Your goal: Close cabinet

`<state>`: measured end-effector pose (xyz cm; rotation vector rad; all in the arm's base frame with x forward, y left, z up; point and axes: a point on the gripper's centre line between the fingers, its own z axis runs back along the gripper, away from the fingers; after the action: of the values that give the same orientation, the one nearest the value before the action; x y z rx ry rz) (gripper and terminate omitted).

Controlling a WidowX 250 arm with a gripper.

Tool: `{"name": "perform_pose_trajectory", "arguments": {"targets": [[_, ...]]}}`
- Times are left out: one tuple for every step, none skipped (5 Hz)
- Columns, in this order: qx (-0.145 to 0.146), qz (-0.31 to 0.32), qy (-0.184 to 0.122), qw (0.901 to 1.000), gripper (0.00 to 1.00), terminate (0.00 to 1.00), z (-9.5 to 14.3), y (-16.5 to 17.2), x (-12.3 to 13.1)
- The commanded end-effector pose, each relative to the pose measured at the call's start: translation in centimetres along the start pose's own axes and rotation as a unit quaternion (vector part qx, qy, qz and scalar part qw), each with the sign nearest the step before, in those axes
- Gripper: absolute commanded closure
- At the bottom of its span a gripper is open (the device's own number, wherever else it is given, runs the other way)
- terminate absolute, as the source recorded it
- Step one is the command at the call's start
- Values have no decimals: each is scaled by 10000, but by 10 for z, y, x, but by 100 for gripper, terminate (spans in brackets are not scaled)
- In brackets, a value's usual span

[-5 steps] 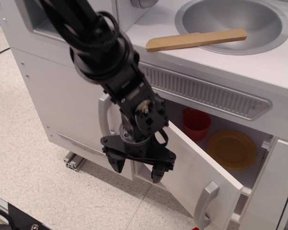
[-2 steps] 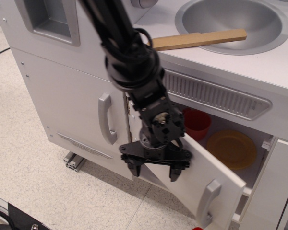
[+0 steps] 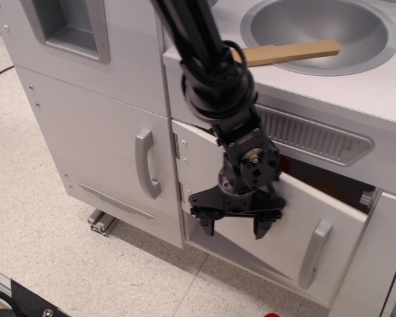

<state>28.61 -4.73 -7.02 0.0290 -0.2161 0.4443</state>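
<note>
At your far left stands the taller white unit (image 3: 86,125) with its curved grey handle (image 3: 145,162). Just right of it, your gripper (image 3: 236,228) hangs with its black fingers spread apart, holding nothing, right against the face of the cabinet door (image 3: 284,224); whether they touch it you probably cannot tell from here. The cabinet sits under the sink (image 3: 320,30), its door only narrowly ajar, the grey bar handle (image 3: 314,253) toward its right edge. A wooden stick (image 3: 290,51) lies across the sink rim.
</note>
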Motion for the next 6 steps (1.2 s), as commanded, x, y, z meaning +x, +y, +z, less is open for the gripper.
{"name": "perform_pose_trajectory", "arguments": {"targets": [[-208, 306, -285, 9989, 0, 0, 7, -25, 33], [-192, 315, -296, 9989, 0, 0, 7, -27, 36], [-290, -8, -269, 9992, 0, 0, 19, -9, 19], [-325, -337, -294, 9985, 0, 0, 25, 11, 5], [-241, -397, -209, 9987, 0, 0, 25, 19, 5], [-241, -397, -209, 9987, 0, 0, 25, 19, 5]]}}
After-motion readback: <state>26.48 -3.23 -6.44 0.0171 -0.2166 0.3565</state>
